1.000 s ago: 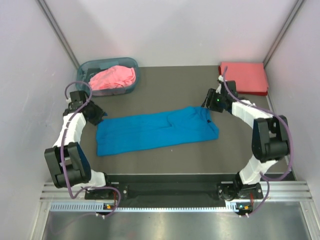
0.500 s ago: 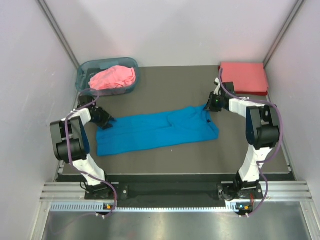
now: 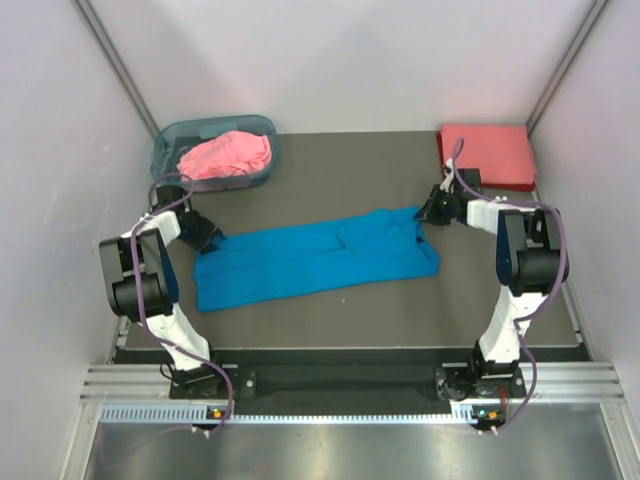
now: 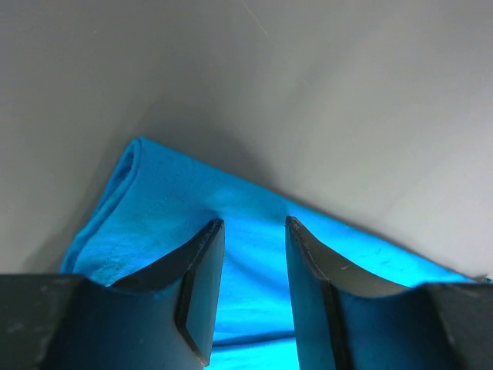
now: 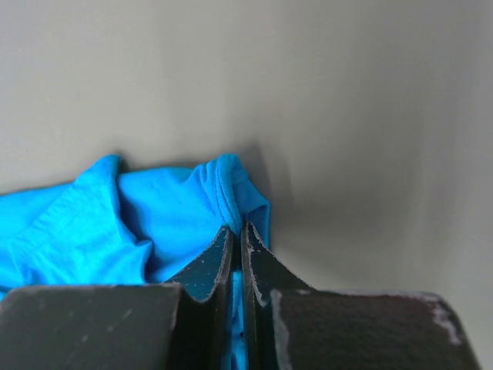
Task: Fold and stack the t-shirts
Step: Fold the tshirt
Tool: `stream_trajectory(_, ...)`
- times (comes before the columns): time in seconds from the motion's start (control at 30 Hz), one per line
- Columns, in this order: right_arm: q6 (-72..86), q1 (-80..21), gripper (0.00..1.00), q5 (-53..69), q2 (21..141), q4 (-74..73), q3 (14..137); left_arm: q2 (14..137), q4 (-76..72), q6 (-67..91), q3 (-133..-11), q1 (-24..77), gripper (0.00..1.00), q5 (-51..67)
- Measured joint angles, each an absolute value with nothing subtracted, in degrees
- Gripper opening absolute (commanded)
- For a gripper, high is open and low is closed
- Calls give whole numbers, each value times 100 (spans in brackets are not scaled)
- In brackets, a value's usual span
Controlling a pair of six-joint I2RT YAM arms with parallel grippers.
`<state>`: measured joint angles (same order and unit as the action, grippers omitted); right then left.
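Lying flat across the middle of the table (image 3: 340, 170), the blue t-shirt (image 3: 315, 258) forms a long strip. The right gripper (image 5: 237, 229) pinches the hem at its far right corner, jaws pressed together; the gripper body hides the cloth behind them. The left gripper (image 4: 253, 225) stands at the far left corner, jaws spread; contact with the cloth is unclear. The pink t-shirt (image 3: 226, 155) lies bunched in the basket (image 3: 165, 140); the coral-red t-shirt (image 3: 487, 155) sits folded at the table's far right
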<state>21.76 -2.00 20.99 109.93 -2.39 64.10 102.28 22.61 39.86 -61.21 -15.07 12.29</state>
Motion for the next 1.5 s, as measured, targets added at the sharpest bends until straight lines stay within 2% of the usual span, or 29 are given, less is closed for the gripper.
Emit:
stream_trajectory(0.1,2329,-198,4,2117,11024,-165,6401,10228,2270,4040,-6125,-1507,44,1208)
stream_trajectory(0.23,2475,-198,1,2202,11109,-21,6416,10230,2305,4077,-6173,-1511,44,976)
stream_trajectory(0.4,2609,-215,1,2480,11607,47,6991,10221,2320,4224,-6195,-1608,43,628)
stream_trajectory(0.57,2598,-303,4,2630,12182,-132,7863,10097,2318,4401,-6110,-1839,44,307)
stream_trajectory(0.8,2453,-563,5,2569,12895,-526,9065,10022,2923,4497,-6405,-2038,45,467)
stream_trajectory(1.03,2418,-631,6,2493,13795,-1085,10678,9633,2864,4178,-6484,-1938,44,642)
stream_trajectory(1.07,2416,-628,9,2484,13882,-1144,10844,9629,2864,4062,-6479,-1896,45,659)
stream_trajectory(1.1,2418,-628,19,2460,13933,-1201,10960,9629,2864,3999,-6462,-1876,45,672)
stream_trajectory(1.23,2480,-620,36,2307,13946,-1481,11233,9507,2788,3658,-6090,-1813,45,910)
stream_trajectory(1.37,2622,-604,38,2073,13555,-1584,10965,9432,2860,3363,-5931,-1815,45,1262)
stream_trajectory(1.5,2985,-591,37,1584,12484,-1861,10103,9343,2856,3240,-5920,-1780,46,1518)
